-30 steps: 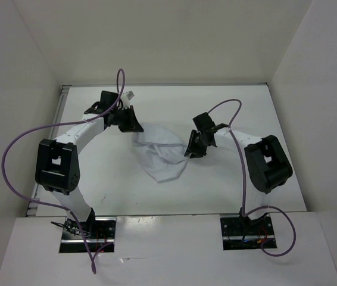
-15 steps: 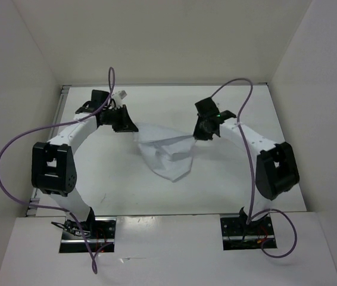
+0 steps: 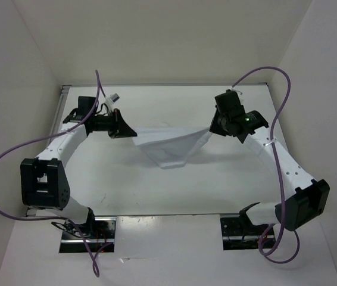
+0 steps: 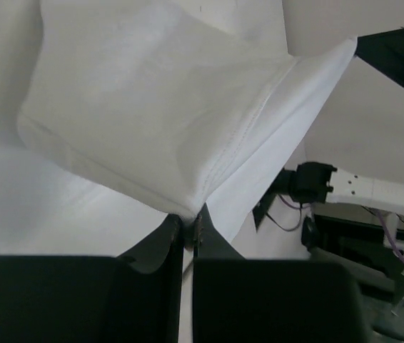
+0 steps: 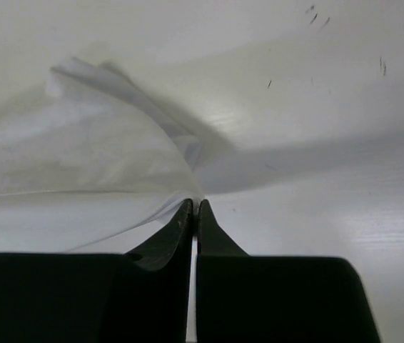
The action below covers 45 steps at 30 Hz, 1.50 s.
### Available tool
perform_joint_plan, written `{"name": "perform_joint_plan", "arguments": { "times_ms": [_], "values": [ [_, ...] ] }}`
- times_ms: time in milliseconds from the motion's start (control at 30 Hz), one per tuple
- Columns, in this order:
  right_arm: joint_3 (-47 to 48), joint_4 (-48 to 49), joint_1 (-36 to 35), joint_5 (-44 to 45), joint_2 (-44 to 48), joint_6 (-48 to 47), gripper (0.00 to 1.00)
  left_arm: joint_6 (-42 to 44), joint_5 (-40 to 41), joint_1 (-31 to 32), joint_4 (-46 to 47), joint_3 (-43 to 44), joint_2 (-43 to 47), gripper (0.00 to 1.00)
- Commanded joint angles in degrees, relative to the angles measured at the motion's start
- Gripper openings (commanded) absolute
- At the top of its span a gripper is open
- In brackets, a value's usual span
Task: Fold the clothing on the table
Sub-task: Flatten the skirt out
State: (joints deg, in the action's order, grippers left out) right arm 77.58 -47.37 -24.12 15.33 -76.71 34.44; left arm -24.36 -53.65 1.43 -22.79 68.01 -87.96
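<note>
Left gripper (image 3: 130, 131) is clamped on one corner of the clothing (image 3: 171, 146), jaws pinched together on the fabric. The garment is stretched out between both arms above the middle of the table (image 3: 115, 179), its lower edge sagging toward the near side. Right gripper (image 3: 211, 128) pinches the opposite corner, jaws closed on cloth.

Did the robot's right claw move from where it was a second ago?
Yes. The right gripper, shut on the clothing, went toward the far edge of the table and the right wall.
</note>
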Motion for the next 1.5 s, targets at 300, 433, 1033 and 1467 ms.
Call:
{"name": "perform_joint_plan", "arguments": {
  "times_ms": [300, 433, 1033, 1467],
  "values": [
    [-3.0, 1.6, 3.4, -7.2, -3.0, -6.3, 0.0, -2.2, -0.5, 0.6, -1.8, 5.6, -16.0, 0.0],
    [5.5, 4.6, 7.5, -3.2, -13.7, -8.9, 0.0, -7.4, 0.1, 0.6, 0.3, 21.6, -24.9, 0.0],
    [22.1, 4.2, 11.1, -0.5, -14.5, -15.0, 0.0, -7.0, -6.6, 1.6, -3.9, 45.0, -29.8, 0.03],
    [-12.3, -14.4, -4.5, -17.1, 3.9, 1.8, 0.41, 4.8, -4.5, 2.8, -8.7, -17.2, -15.0, 0.59]
  ]
}}
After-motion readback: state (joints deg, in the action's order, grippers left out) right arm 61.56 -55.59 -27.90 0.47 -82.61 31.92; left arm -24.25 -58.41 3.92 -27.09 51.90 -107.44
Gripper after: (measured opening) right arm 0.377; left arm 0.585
